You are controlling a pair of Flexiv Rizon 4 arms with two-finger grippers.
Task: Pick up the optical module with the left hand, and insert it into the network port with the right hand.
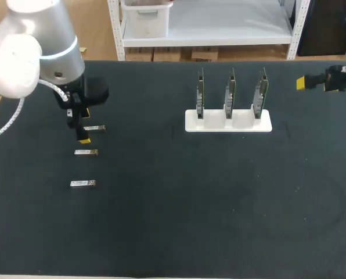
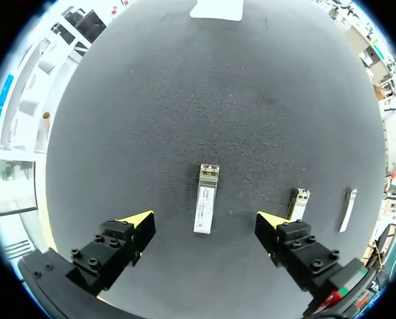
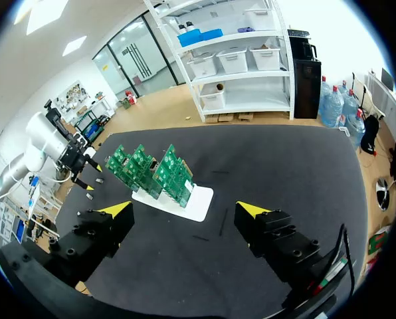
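Three silver optical modules lie in a row on the black mat at the left: the far one, the middle one and the near one. My left gripper hangs open just above the far module. In the left wrist view that module lies on the mat between the spread yellow fingertips, touching neither. The other two modules lie off to one side. My right gripper is open at the far right edge, holding nothing. The circuit boards with the network ports stand ahead of it.
A white holder carries three upright green circuit boards at the back middle of the mat. The same holder shows far ahead of the left gripper. Bare black mat stretches between the modules and the holder.
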